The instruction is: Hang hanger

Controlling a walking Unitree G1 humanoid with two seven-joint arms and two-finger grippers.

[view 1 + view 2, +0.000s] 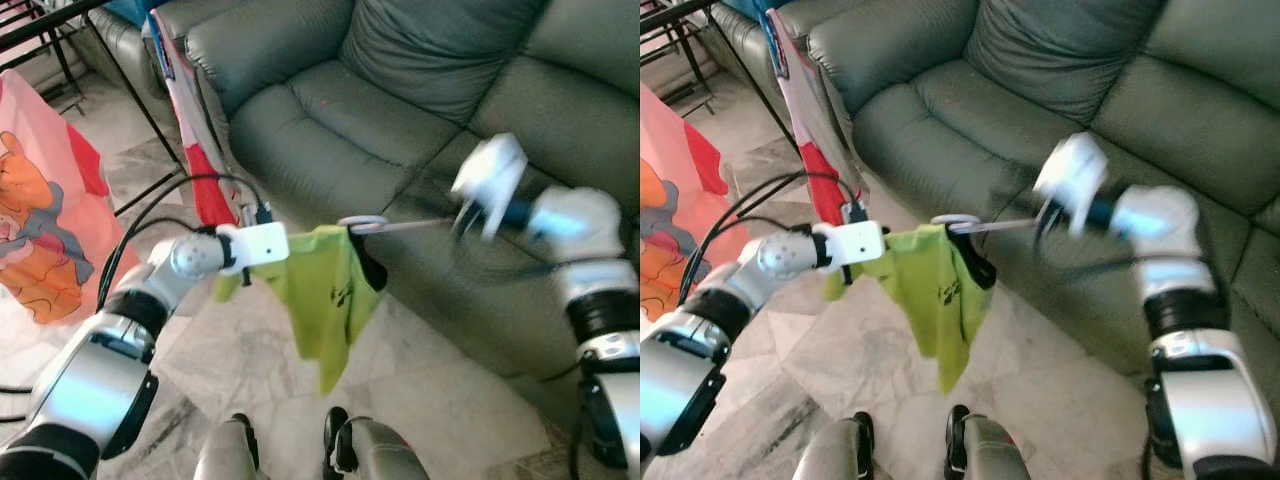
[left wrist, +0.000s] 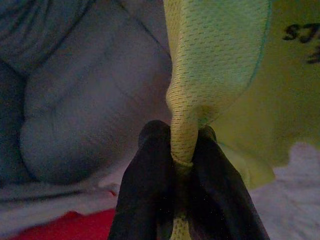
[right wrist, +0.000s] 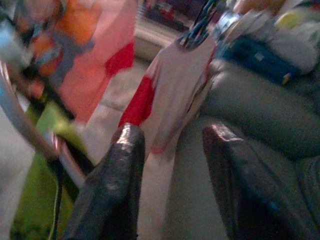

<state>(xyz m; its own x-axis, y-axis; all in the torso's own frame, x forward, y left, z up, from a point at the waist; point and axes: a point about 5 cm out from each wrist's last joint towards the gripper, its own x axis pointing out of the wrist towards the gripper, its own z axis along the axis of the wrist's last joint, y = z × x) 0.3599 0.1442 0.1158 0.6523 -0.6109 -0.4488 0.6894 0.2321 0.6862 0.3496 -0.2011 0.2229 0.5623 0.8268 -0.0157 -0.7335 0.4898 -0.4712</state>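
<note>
Here, left end effector (image 2: pixel 182 155) pinches shirt (image 1: pixel 325 290) edge.

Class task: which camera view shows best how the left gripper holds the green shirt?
The left wrist view: the left gripper is shut on a bunched fold of shirt, seen close up. The eye views show the whole shirt hanging, the grip hidden. The right wrist view catches a blurred green edge.

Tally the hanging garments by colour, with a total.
Green: 1, the shirt, pinched by the left pincer
White and red: 1, the cloth by the sofa
Pink and orange: 1, the print
Total: 3
</note>
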